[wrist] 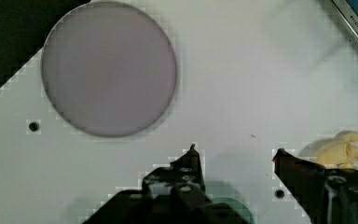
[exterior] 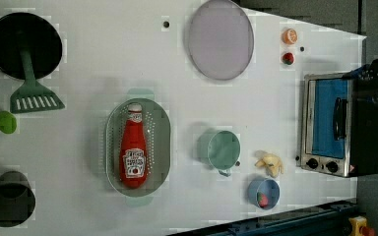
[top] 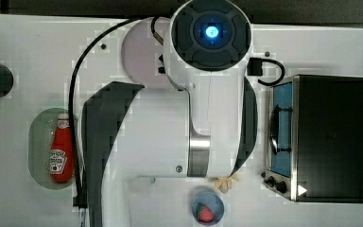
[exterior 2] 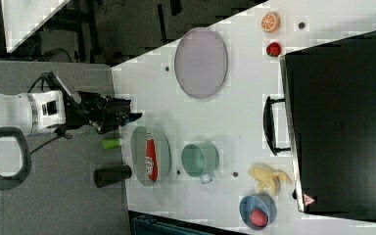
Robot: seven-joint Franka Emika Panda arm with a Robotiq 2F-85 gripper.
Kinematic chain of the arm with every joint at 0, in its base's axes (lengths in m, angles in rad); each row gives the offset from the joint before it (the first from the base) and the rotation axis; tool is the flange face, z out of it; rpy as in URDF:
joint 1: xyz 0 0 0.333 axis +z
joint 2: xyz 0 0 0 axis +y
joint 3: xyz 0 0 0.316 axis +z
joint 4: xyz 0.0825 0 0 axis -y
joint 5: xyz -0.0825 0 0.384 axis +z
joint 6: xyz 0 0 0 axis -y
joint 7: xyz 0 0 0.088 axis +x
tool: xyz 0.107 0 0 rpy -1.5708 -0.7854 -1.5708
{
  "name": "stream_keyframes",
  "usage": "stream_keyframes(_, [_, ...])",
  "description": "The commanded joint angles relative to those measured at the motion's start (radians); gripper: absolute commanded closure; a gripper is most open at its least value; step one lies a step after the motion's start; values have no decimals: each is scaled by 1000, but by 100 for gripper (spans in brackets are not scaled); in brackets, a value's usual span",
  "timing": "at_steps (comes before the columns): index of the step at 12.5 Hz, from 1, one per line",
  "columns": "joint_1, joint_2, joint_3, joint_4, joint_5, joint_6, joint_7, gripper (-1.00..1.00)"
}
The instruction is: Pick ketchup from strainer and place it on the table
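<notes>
Spreading wide under everything, the flat white tabletop (exterior: 88, 54) has small dark holes and borders a dark floor. On it, the pale green perforated oval plastic strainer (exterior: 160, 142) serves as landmark — inside it lies the red ketchup bottle (exterior: 133, 147) with white cap. Beside the strainer stands a round teal-green cup (exterior: 224, 150). Above the table, apart from the strainer, the black gripper (wrist: 235, 154) hangs open, holding nothing.

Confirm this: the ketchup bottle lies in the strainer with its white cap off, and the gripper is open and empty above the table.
One detail is wrong: the ketchup bottle has its white cap on, as the left view shows. It does lie in the strainer, and the wrist view shows the gripper open and empty above the table.
</notes>
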State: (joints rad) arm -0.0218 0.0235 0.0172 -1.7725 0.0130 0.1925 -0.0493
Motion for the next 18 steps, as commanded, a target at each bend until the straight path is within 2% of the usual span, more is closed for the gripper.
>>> stream_keyframes(1, [-107, -259, 44, -66, 21, -230, 70, -60])
stream_keyframes(3, [-102, -254, 60, -66, 21, -207, 70, -99])
stream_keyframes(8, [-66, -204, 207, -66, 21, -109, 70, -100])
stream_keyframes(18, [-30, -37, 633, -94, 19, -44, 78, -100])
